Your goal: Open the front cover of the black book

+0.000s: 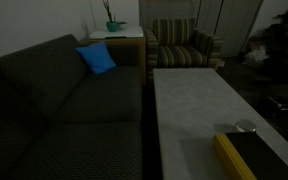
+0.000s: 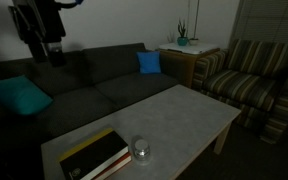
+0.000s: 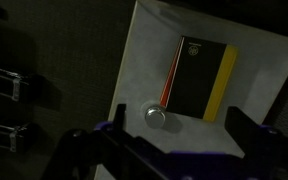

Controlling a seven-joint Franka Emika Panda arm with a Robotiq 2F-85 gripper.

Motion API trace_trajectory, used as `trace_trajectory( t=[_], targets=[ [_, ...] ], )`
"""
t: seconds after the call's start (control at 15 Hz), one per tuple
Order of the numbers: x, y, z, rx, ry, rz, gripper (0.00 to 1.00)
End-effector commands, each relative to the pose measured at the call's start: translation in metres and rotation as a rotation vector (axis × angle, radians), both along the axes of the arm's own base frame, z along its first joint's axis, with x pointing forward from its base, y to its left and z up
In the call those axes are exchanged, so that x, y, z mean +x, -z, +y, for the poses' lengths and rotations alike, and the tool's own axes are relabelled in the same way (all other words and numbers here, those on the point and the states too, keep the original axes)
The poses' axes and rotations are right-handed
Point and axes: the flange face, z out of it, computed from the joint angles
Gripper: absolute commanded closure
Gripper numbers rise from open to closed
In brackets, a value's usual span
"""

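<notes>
The black book [image 3: 199,75] has a yellow spine and lies closed and flat on the pale coffee table [image 3: 144,60]. It also shows in both exterior views [image 1: 252,155] [image 2: 94,155], near one end of the table. My gripper [image 3: 178,108] is open and empty, high above the table, with its two fingers framing the book's near edge in the wrist view. In an exterior view the gripper [image 2: 46,50] hangs well above the sofa side, far from the book.
A small round silver object [image 3: 157,116] [image 2: 142,152] [image 1: 246,127] sits on the table just beside the book. A dark sofa [image 2: 94,80] with a blue pillow [image 1: 96,58] runs along the table. A striped armchair [image 2: 249,85] and a side table with a plant [image 1: 114,30] stand beyond.
</notes>
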Motion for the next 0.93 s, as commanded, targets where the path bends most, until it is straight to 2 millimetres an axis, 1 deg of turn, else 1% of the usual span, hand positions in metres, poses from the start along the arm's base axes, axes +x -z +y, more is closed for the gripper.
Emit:
trace_trajectory(
  t=[0.0,0.33,0.6,0.67,0.73,0.87],
  targets=[
    [0.012,0.055,-0.023,0.044,0.022,0.013,0.00],
    [0.023,0.127,-0.044,0.117,0.077,0.063,0.00],
    [0.037,0.176,-0.054,0.184,0.110,0.146,0.00],
    [0.042,0.184,-0.055,0.208,0.097,0.168,0.00],
    [0.029,0.163,-0.048,0.172,0.107,0.140,0.00],
    [0.037,0.180,-0.052,0.184,0.103,0.160,0.00]
  ],
)
